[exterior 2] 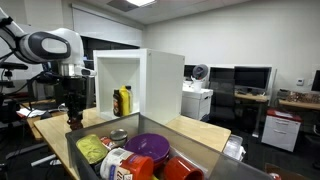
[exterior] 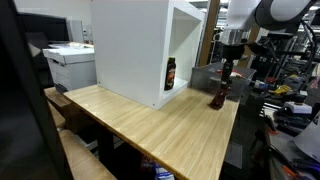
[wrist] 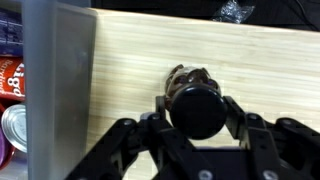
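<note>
A dark bottle (exterior: pixel 218 96) with a black cap stands upright on the wooden table (exterior: pixel 160 125), close to its edge. My gripper (exterior: pixel 229 70) comes down on it from above. In the wrist view my gripper (wrist: pixel 200 112) has a finger pressed against each side of the bottle's black cap (wrist: pixel 198 108), so it is shut on the bottle. In an exterior view the gripper (exterior 2: pixel 72 100) and the bottle (exterior 2: pixel 73 116) sit just behind a grey bin (exterior 2: pixel 203 155).
A white open-front cabinet (exterior: pixel 135 45) stands on the table with a dark sauce bottle (exterior: pixel 171 73) inside; a yellow bottle (exterior 2: pixel 124 100) is next to it. The bin holds a purple bowl (exterior 2: pixel 148 146), a red cup (exterior 2: pixel 180 168) and cans (wrist: pixel 12 128). A white box (exterior: pixel 68 62) stands behind the table.
</note>
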Available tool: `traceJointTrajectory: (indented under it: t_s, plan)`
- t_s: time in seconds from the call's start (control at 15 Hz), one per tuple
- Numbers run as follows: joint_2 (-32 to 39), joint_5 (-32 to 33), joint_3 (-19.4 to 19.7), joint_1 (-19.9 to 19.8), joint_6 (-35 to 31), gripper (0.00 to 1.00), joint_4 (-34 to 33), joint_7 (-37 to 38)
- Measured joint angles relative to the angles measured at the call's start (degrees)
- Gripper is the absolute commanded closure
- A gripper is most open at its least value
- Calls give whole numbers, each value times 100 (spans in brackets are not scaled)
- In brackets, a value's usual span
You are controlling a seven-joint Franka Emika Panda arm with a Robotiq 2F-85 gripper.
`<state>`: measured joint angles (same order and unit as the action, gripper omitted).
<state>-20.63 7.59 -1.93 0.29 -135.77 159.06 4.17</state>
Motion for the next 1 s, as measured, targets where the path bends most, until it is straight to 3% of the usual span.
traceJointTrajectory:
  t_s: [1.0]
  plan:
    - [1065,483,-301,78,-558,67,-899,-18]
